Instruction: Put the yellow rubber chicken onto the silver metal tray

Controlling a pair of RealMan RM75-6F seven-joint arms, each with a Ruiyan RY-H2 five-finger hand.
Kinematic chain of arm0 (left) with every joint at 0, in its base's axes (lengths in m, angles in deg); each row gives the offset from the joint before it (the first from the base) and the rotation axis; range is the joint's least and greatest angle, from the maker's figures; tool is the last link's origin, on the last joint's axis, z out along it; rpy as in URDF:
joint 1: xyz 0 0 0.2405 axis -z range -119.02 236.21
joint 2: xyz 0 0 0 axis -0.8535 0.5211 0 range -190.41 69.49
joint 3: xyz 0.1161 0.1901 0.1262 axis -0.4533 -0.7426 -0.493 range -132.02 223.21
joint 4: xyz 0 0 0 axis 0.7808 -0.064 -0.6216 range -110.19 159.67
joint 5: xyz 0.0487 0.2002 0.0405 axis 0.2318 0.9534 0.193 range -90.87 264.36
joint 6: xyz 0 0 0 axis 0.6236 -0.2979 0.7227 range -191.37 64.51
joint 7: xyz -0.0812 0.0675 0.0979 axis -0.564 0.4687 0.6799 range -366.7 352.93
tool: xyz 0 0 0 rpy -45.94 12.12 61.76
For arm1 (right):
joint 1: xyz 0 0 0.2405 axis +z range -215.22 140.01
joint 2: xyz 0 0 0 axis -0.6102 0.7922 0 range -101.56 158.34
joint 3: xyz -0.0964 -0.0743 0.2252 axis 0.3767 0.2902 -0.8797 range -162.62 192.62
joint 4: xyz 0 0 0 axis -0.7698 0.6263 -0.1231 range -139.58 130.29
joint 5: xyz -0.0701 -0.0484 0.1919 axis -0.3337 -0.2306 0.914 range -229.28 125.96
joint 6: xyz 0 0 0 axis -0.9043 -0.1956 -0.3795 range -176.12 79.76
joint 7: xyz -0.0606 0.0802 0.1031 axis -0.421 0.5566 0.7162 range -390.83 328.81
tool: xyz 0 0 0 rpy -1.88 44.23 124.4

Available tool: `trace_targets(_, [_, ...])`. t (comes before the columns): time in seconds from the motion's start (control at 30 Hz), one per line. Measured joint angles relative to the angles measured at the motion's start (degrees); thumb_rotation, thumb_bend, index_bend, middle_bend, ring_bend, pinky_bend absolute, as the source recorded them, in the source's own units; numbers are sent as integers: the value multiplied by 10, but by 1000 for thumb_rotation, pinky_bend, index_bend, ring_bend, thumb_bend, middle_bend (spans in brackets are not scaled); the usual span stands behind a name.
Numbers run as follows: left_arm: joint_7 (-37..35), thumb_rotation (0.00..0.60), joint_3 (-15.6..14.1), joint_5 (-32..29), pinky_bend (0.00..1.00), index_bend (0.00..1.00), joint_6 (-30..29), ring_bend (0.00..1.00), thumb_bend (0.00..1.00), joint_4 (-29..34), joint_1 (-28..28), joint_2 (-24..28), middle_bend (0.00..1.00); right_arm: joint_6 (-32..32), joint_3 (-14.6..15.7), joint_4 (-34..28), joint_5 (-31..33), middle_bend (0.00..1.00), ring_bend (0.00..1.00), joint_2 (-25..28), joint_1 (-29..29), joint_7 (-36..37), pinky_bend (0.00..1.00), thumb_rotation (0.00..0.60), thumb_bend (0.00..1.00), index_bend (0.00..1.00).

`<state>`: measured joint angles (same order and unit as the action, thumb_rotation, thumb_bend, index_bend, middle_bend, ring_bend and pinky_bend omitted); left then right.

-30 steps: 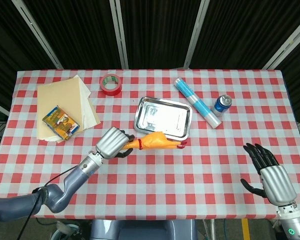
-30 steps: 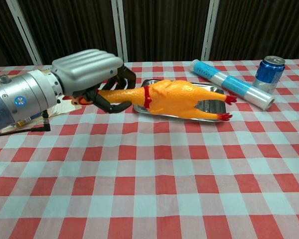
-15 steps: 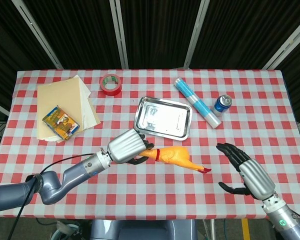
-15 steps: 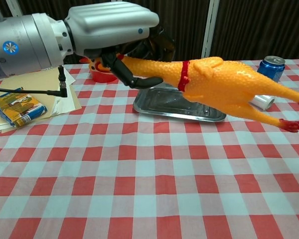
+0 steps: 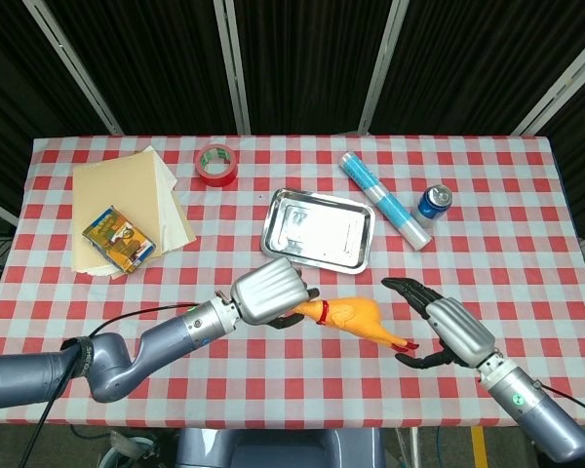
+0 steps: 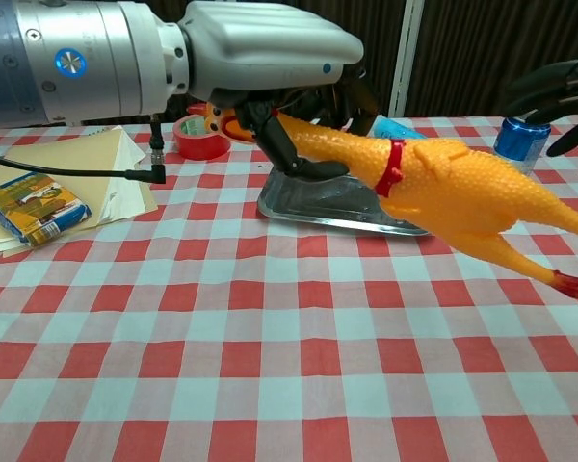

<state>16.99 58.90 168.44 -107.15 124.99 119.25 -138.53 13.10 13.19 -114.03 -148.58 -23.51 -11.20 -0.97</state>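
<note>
Left hand [image 5: 268, 293] fingers curled; right hand [image 5: 447, 331] fingers spread.

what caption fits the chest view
Left robot hand holds the yellow rubber chicken by its neck in front of the silver metal tray.

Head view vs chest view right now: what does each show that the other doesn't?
Only the head view shows the whole right hand, open beside the chicken's feet, and the full blue-and-white plastic-wrapped roll.

Only the chest view shows that the yellow rubber chicken hangs clear above the red-and-white checked tablecloth.

Both show the left hand gripping the chicken's neck, the empty silver metal tray, the red tape roll, the blue drink can, the tan paper sheets and the small printed box.
</note>
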Motion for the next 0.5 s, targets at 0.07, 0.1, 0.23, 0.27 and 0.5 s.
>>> trace_targets(0.07, [26, 600, 4, -27, 762, 711, 6, 663, 766, 5, 7, -3, 771, -18, -3, -3, 16, 69, 68, -1, 13, 5, 166, 600, 234, 0])
trace_targets(0.1, [37, 600, 6, -39, 762, 712, 7, 663, 766, 7, 10, -5, 772, -22, -4, -3, 20, 66, 65, -1, 16, 5, 160, 599, 234, 0])
trace_targets(0.23, [87, 600, 11, -91, 762, 715, 7, 667, 767, 14, 23, -18, 774, -42, -10, -4, 45, 59, 58, -5, 27, 1, 151, 600, 234, 0])
trace_targets(0.27, [103, 600, 12, -106, 763, 715, 4, 668, 767, 16, 26, -22, 775, -45, -11, -3, 50, 59, 57, -7, 29, -1, 151, 600, 234, 0])
trace_targets(0.5, [189, 600, 15, -183, 763, 721, -34, 673, 766, 29, 49, -49, 784, -61, -17, -2, 84, 59, 57, -19, 37, -26, 151, 599, 235, 0])
